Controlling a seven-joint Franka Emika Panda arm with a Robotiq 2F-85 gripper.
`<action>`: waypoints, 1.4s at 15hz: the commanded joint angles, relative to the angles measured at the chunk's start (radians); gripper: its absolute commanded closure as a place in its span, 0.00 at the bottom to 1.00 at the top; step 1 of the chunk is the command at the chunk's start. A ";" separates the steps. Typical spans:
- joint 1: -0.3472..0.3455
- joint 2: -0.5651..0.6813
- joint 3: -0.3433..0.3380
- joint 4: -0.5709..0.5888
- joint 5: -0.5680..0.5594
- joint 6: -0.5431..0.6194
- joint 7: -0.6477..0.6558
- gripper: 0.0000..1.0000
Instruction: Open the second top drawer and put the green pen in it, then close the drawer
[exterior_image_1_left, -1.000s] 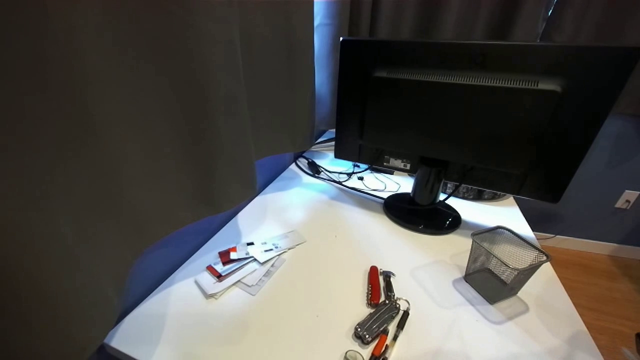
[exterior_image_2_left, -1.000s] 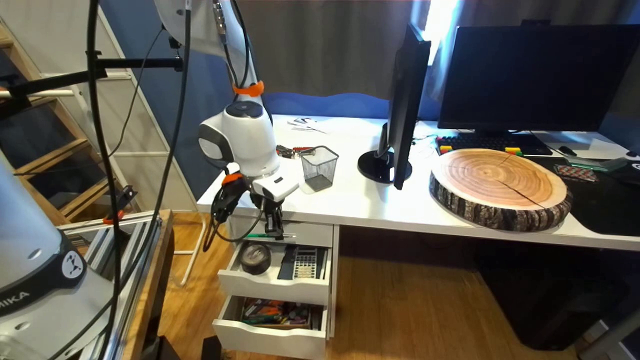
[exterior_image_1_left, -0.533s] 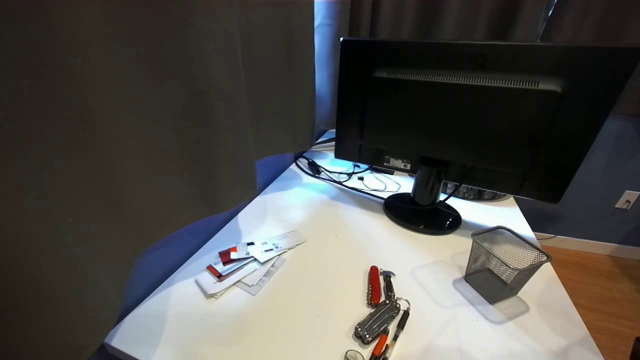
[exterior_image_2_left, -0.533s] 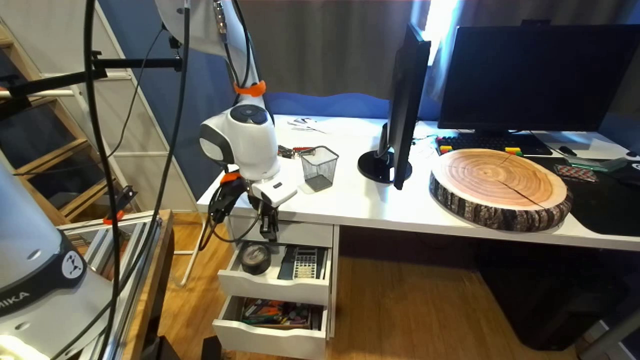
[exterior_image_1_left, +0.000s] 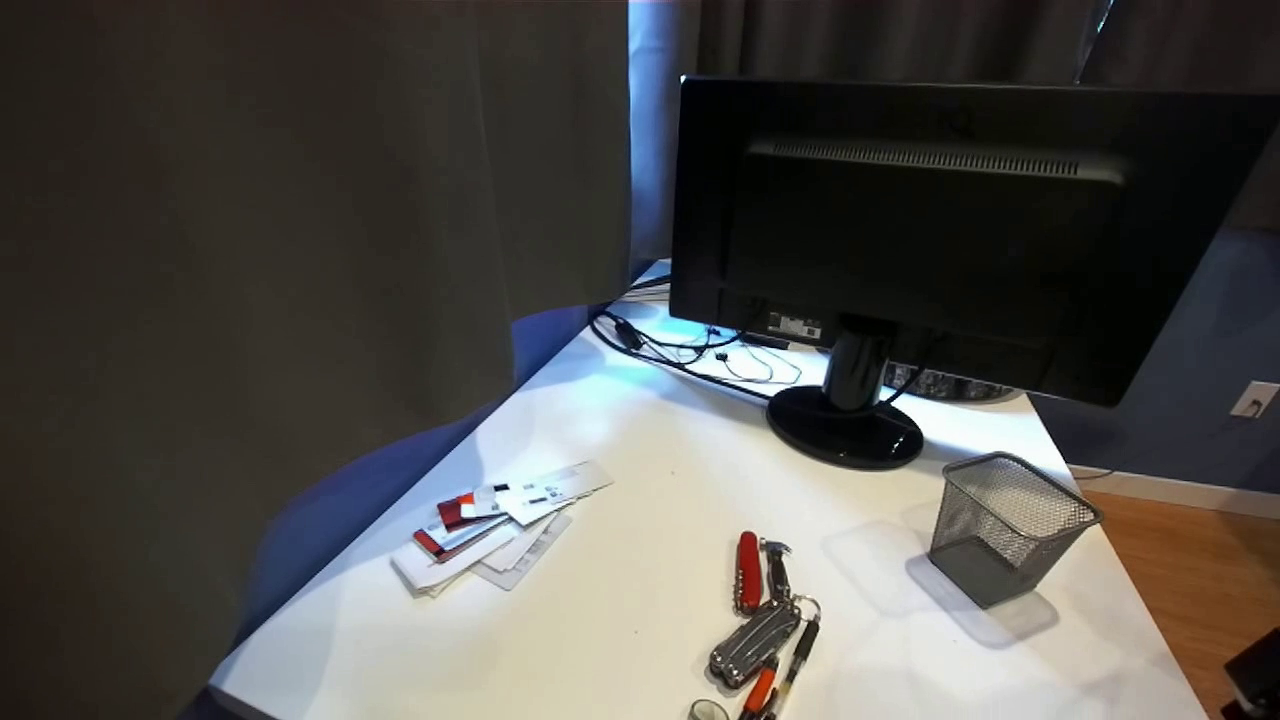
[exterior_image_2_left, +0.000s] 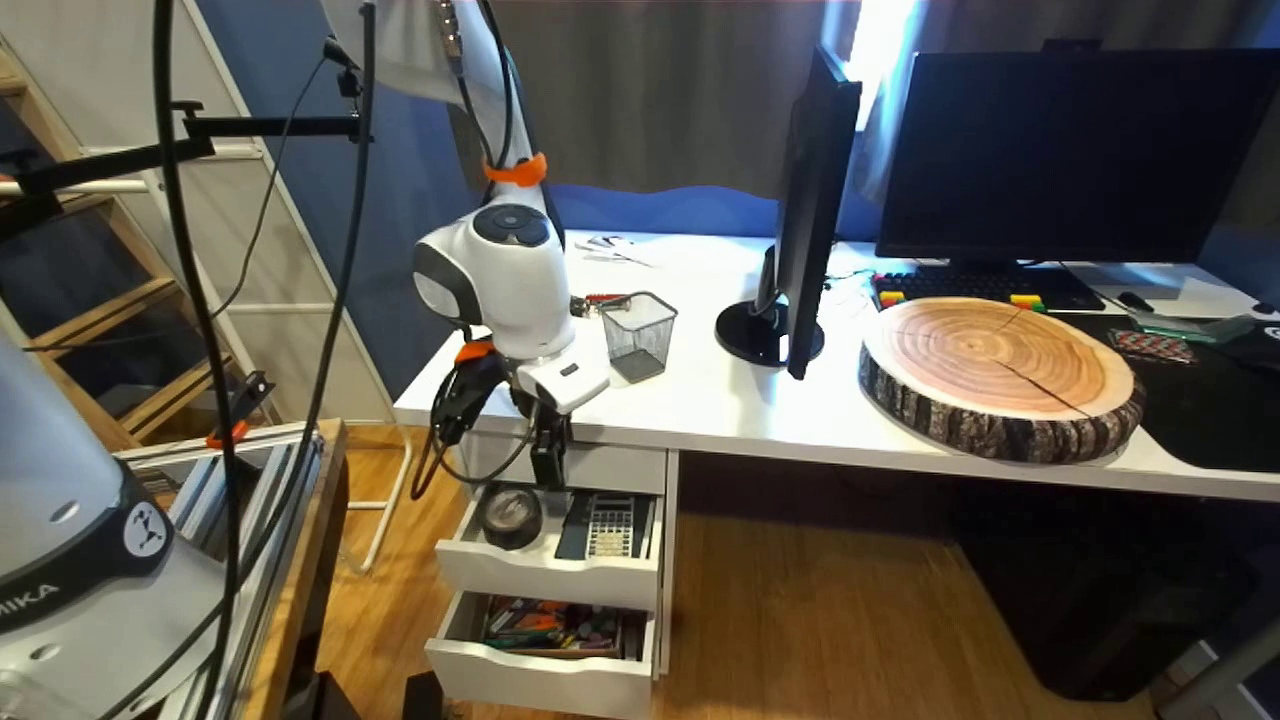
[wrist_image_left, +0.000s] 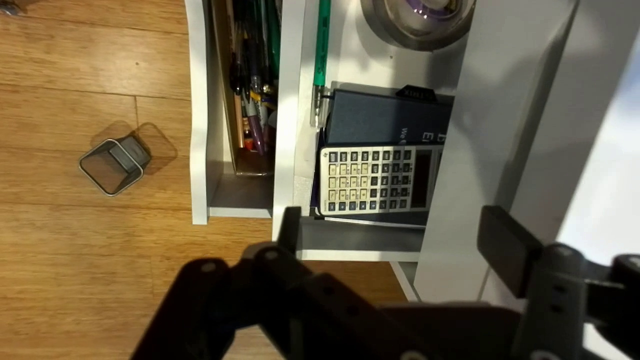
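Wrist view: the claw (wrist_image_left: 397, 237) is spread wide; the green pen (wrist_image_left: 322, 45) lies in the second drawer (wrist_image_left: 287, 125) along its front wall. In an exterior view, the claw hangs above that pulled-out drawer. In an exterior view, a mesh pencil cup (exterior_image_1_left: 1008, 530) stands on the desk (exterior_image_1_left: 620, 590).

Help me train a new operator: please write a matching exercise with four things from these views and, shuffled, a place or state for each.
Things
1. green pen
2. gripper
3. second top drawer
4. wood slice

Places and states
A. pulled out
B. on top of the desk
C. lying inside item 3
D. open, holding nothing

Pairs: 1-C, 2-D, 3-A, 4-B
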 joint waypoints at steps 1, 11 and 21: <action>-0.085 -0.018 0.005 0.031 0.045 -0.087 -0.123 0.00; -0.230 0.011 -0.014 0.047 0.122 -0.254 -0.410 0.00; -0.371 0.109 -0.070 0.093 0.088 -0.527 -0.496 0.00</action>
